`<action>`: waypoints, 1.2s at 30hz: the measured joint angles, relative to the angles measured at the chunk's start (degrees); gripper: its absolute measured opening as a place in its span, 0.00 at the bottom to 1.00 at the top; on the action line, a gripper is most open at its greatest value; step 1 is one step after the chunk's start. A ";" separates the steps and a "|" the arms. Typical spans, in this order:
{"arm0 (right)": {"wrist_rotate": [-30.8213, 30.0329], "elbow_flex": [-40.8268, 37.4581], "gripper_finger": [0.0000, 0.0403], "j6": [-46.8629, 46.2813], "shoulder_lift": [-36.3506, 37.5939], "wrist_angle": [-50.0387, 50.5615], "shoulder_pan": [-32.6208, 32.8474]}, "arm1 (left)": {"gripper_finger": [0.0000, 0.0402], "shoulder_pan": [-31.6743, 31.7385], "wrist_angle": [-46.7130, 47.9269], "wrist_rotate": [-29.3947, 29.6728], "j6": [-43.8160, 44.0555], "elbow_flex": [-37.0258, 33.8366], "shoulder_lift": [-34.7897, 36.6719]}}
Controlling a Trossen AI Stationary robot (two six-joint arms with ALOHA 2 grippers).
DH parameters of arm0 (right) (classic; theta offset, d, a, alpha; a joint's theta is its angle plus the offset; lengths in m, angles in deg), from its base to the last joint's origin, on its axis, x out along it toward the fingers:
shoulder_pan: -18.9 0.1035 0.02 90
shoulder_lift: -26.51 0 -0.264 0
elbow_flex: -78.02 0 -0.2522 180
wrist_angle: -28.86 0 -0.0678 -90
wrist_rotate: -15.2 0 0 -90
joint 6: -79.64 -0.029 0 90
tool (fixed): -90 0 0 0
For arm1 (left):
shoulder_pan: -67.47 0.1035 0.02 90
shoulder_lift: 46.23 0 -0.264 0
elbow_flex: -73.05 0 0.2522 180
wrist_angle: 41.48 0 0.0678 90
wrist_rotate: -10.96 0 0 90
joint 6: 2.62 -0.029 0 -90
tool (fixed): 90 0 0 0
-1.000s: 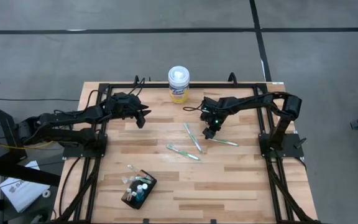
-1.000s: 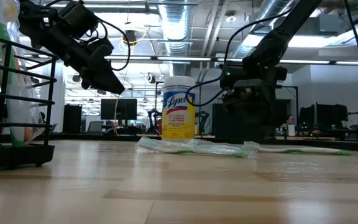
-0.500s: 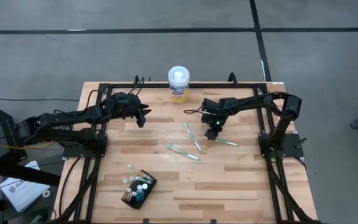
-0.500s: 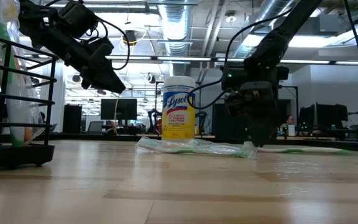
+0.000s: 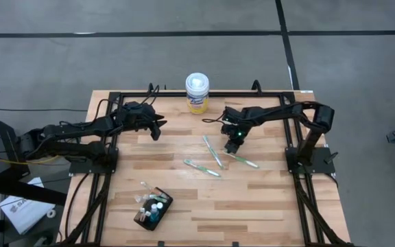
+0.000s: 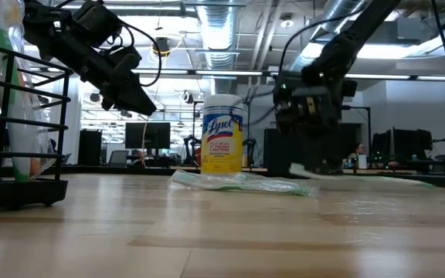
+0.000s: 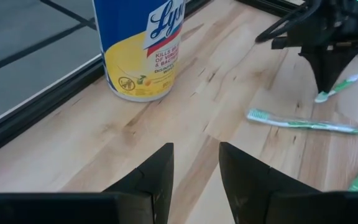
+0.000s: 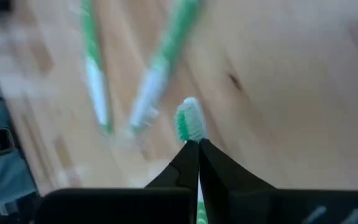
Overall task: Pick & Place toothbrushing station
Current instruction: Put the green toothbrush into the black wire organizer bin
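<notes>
The toothbrushing station (image 5: 153,208), a small black holder with several items in it, stands near the table's front left and shows close up in the low view (image 6: 22,189). My right gripper (image 5: 233,146) is shut on a green-and-white toothbrush (image 5: 247,160) right of the table's middle. Two more toothbrushes (image 5: 213,151) (image 5: 201,167) lie flat on the table just left of it. My left gripper (image 5: 158,130) hovers open above the table's left half, with nothing between its fingers (image 7: 160,168). My right gripper pinches the toothbrush just behind its bristle head (image 8: 189,124) between its two fingers, which come from above, pointing down. The head sticks out past the fingertips. The head end (image 6: 300,169) is raised, and the handle slants down toward the table on the right (image 6: 416,182).
A round wipes canister (image 5: 197,92) with a white lid and yellow label stands at the far edge, between the arms. The black frame rails (image 5: 108,171) run along the table's sides. Bare wood lies at the near right.
My right gripper has dropped onto the toothbrush, shut on it near the head and risen a little. The head end has come up off the table, and the brush has swung so that its handle now points more toward the near right.
</notes>
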 joint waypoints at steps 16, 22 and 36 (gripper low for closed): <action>-9.12 4.00 0.00 -20.31 21.11 -19.72 0.66 | 0.31 0.04 -3.19 1.29 -0.32 0.02 0.00; -30.27 4.07 0.00 -29.60 26.92 -35.16 12.62 | 0.31 0.04 -4.59 1.33 -0.24 0.02 0.00; -67.37 13.32 0.00 -21.82 4.68 -61.24 34.90 | 0.31 0.04 -5.49 -5.32 -1.35 0.02 0.00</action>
